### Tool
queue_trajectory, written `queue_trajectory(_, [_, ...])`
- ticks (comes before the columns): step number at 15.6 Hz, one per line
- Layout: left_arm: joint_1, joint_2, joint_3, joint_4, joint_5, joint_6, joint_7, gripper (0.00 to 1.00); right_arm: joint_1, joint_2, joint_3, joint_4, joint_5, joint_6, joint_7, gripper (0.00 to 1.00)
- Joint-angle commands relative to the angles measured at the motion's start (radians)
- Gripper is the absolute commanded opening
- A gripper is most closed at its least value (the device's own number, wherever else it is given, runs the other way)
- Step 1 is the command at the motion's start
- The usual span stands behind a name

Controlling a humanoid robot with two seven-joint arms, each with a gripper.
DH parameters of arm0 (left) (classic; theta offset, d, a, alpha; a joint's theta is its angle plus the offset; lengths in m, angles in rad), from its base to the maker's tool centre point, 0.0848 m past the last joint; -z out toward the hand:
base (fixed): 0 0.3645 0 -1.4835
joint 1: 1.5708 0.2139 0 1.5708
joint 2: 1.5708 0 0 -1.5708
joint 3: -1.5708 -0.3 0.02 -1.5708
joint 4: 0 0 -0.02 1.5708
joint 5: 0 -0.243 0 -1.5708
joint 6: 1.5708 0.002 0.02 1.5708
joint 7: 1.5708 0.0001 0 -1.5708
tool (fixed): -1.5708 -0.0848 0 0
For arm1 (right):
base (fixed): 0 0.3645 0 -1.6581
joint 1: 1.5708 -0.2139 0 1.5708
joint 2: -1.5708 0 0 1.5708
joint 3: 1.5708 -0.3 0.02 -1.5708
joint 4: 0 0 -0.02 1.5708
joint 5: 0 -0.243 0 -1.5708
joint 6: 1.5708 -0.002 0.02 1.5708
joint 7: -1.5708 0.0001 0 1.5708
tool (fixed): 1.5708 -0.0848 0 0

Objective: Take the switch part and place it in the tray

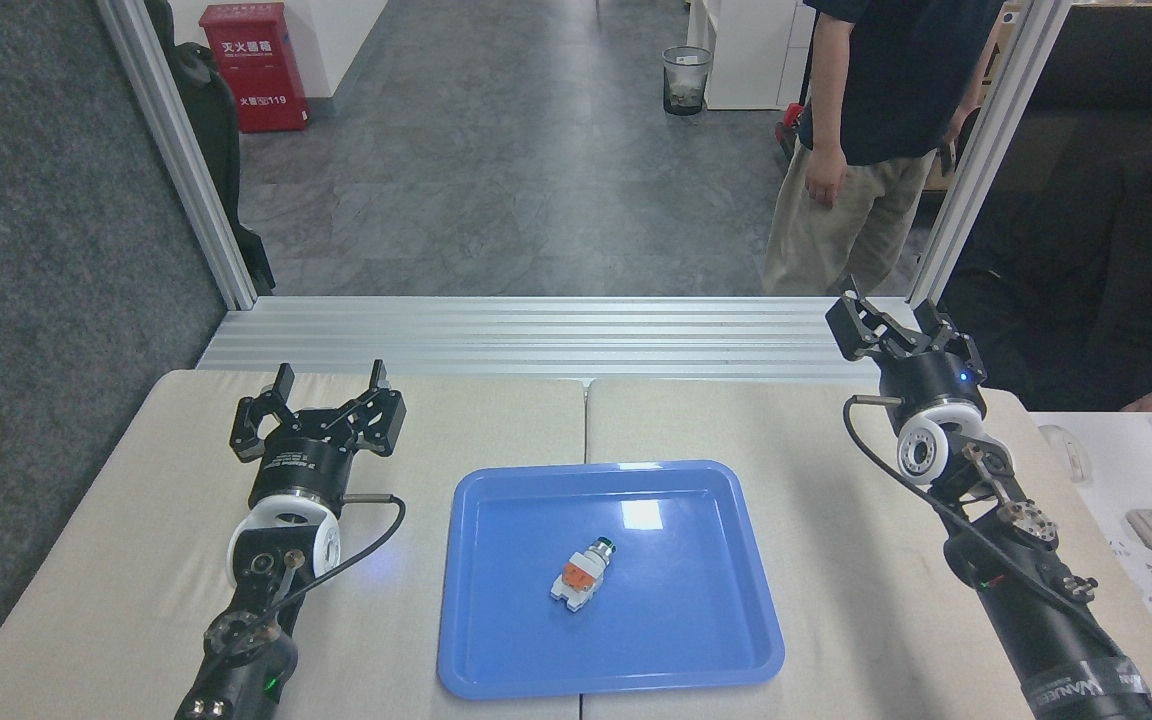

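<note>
— Switch part (583, 575) is lying on its side inside the blue tray (696, 655), a bit left of the tray's middle, nothing touching it.

— Which way does it point?

— Long axis runs on a diagonal: white body toward the robot and slightly left, dark green tip away and to the right. Looks to me like the placing is done.

— And the arms?

— Left gripper (317, 401) hangs over the table (136, 520) left of the tray, well apart from the piece, jaws spread and empty. The piece lies to its right and nearer the robot. Right gripper (893, 325) sits up at the far right corner of the table, jaws apart too, holding nothing.

— So which one is closer?

— The left, clearly. If anything needed regrasping, I'd judge that arm would take it, closing across the short width of the body.

— Anything you can't make out?

— The underside of the piece, and whether it rests flat or rocks on its collar. The person (866, 140) standing beyond the table is cut off at the top of the view.
</note>
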Motion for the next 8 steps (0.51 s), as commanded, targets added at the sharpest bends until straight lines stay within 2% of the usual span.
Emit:
queue_trajectory(1, [-0.004,0.005,0.092,0.034,0.006,0.001,-0.002,1.00,0.000,0.002,0.000,0.000,0.000,0.001,0.000,0.99])
queue_trajectory(4, [-0.004,-0.001,0.076,0.027,0.004,-0.017,-0.010,1.00,0.000,0.000,0.000,0.000,0.000,0.001,0.000,0.99])
queue_trajectory(6, [-0.004,-0.051,0.038,0.031,0.000,-0.013,-0.012,1.00,0.000,0.000,0.000,0.000,0.000,0.001,0.000,0.99])
queue_trajectory(8, [-0.007,-0.064,0.029,0.025,-0.005,-0.016,-0.013,1.00,0.000,0.000,0.000,0.000,0.001,0.001,0.000,0.99])
